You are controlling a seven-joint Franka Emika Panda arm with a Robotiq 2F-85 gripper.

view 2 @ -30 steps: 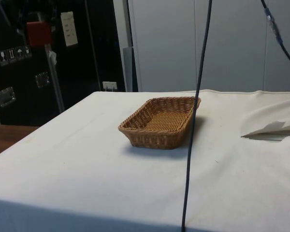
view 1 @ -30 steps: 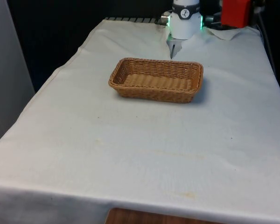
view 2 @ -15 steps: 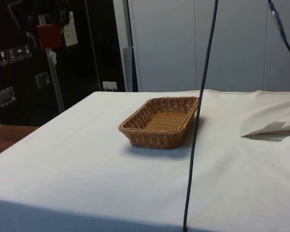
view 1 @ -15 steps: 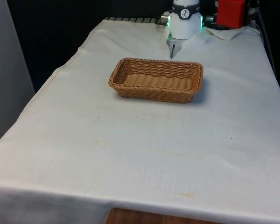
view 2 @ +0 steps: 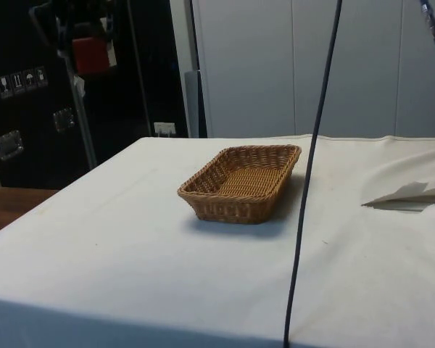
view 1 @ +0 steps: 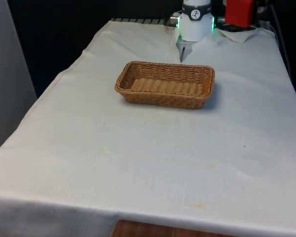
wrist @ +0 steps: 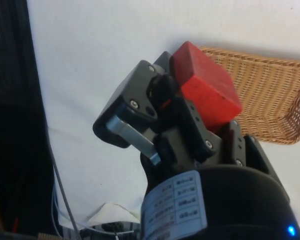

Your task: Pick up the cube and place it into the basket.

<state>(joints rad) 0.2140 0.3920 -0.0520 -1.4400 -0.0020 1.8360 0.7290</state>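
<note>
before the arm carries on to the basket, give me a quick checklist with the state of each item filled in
1. Red cube held: ok, the black two-finger gripper is shut on it in the wrist view.
2. Cube off the table: ok, it hangs high in the side view and the front view.
3. Brown woven wicker basket upright on the white cloth: ok.
4. Basket interior free: ok, nothing lies in it in the side view.
5. Cube above the basket: not ok, it sits towards the front view's right and farther back than the basket.
6. Grip firm enough for travel: cannot tell.
</note>
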